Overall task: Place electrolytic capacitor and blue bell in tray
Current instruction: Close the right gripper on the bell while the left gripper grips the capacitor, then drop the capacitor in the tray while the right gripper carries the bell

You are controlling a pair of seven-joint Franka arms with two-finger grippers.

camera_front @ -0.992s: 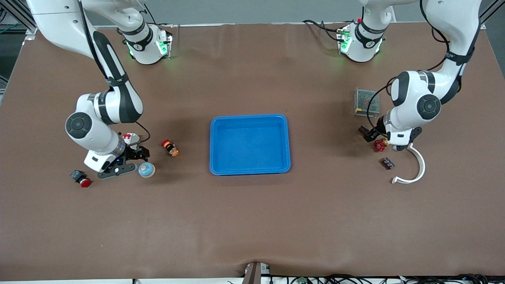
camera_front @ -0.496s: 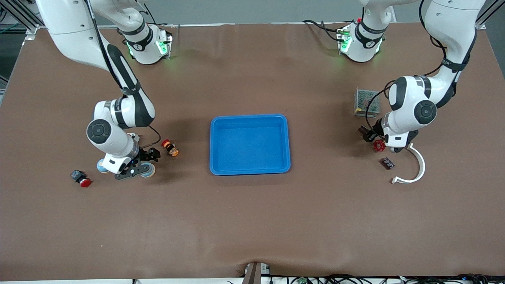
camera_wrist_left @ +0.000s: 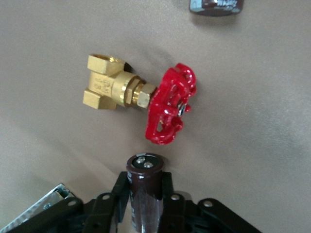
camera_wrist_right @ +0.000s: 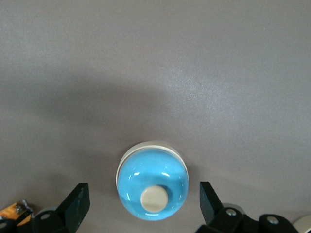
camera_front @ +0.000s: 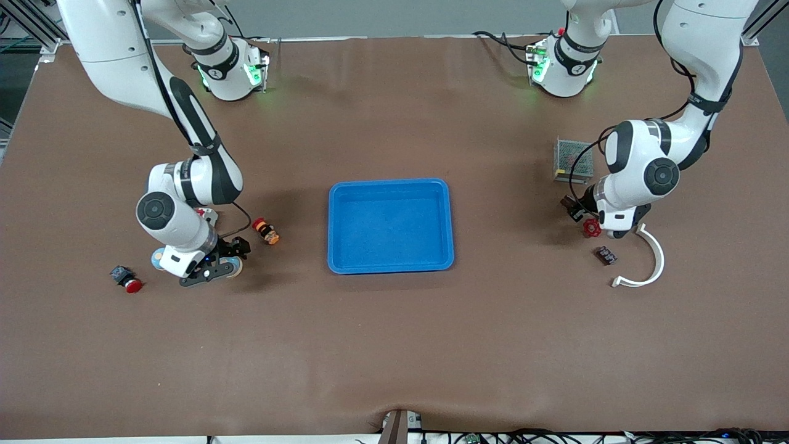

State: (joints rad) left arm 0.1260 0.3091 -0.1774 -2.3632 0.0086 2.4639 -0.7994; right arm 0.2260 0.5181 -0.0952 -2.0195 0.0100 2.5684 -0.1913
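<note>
Bell sits on the table between our right gripper's wide-open jaws, not yet gripped; its dome could slip out. Our left gripper pinches the capacitor beside the valve, well apart from the tray; it might snag.

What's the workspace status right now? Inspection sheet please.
Surface: brown table, flat.
Job's things: tray holds nothing; blue bell on the table; capacitor in the left gripper.
Clutter: red-handled brass valve, second capacitor, white curved part, mesh box, red push-button, orange-red switch.
Grippers: left gripper shut on capacitor, by the valve; right gripper open, straddling the bell.
Cables: black leads at both bases and along the table's near edge.
Surroundings: grey floor and metal frame rails beyond the table.
</note>
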